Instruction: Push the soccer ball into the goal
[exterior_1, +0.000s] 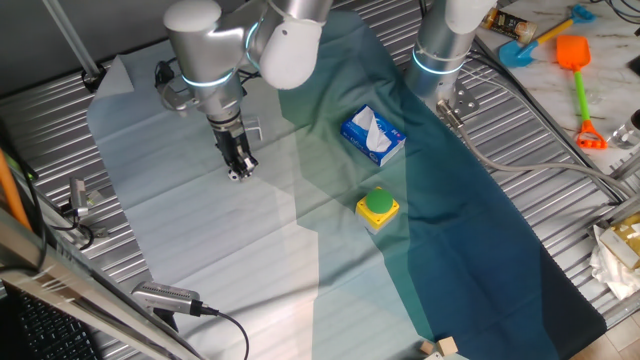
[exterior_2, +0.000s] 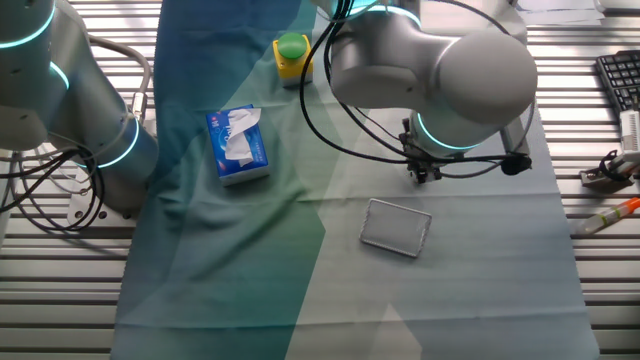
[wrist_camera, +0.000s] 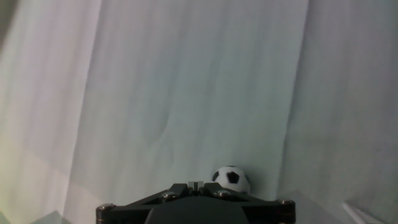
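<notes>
The soccer ball (wrist_camera: 231, 178) is a tiny white ball with black patches on the pale cloth. In the hand view it sits just ahead and right of my fingertips (wrist_camera: 194, 185). My gripper (exterior_1: 239, 166) points down at the cloth, its jaws closed together with nothing between them. The ball shows as a small white speck (exterior_1: 234, 176) at the gripper's tip. The goal (exterior_2: 395, 227) is a low pale wire-like frame lying on the cloth. In the other fixed view it lies a short way below my gripper (exterior_2: 421, 173). The ball is hidden there.
A blue-white tissue box (exterior_1: 372, 135) and a green button on a yellow box (exterior_1: 378, 206) stand on the darker teal cloth. A second arm's base (exterior_1: 442, 50) stands at the back. Toy tools (exterior_1: 578, 80) lie off the cloth, and cables (exterior_1: 170, 298) near its edge.
</notes>
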